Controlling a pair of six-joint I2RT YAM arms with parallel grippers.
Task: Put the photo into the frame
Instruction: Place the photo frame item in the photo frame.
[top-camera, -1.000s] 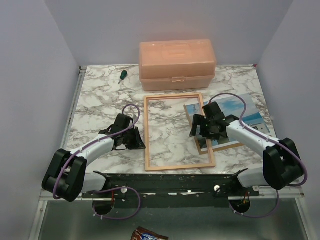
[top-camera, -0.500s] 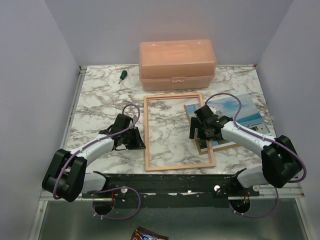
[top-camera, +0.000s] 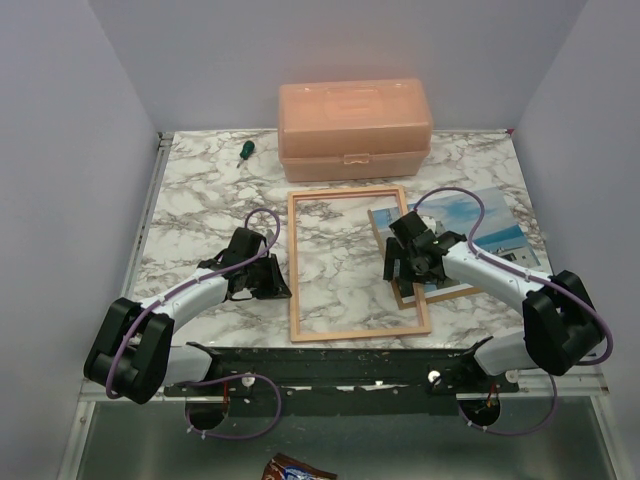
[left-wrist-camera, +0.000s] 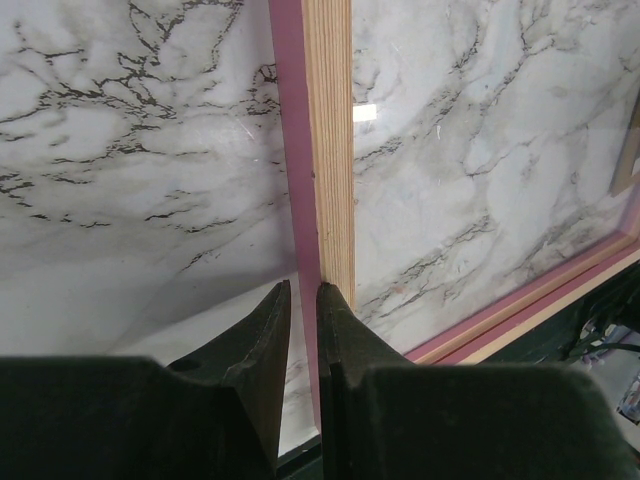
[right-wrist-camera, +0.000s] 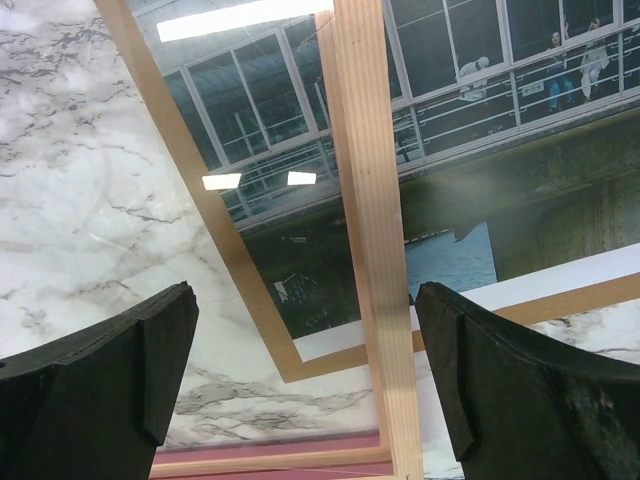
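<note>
The frame (top-camera: 345, 191) lies pale-wood side up in the middle of the table. The photo (top-camera: 452, 215) lies on a brown backing board (top-camera: 405, 298) at the frame's right, its near corner under the frame's right rail. My right gripper (top-camera: 405, 268) is open just above that rail; in the right wrist view its open fingers (right-wrist-camera: 303, 295) straddle the rail (right-wrist-camera: 370, 230), with the photo (right-wrist-camera: 480, 130) and board (right-wrist-camera: 250, 270) beneath. My left gripper (top-camera: 276, 282) is shut with nothing between the fingers, its tips (left-wrist-camera: 302, 292) at the outer pink edge of the left rail (left-wrist-camera: 330, 150).
An orange plastic box (top-camera: 355, 128) stands at the back behind the frame. A green-handled screwdriver (top-camera: 243, 150) lies at the back left. Purple walls close in both sides. The table's near edge runs just below the frame's bottom rail.
My right gripper has shifted a little, still over the frame's right rail. The left arm, frame and photo have not moved.
</note>
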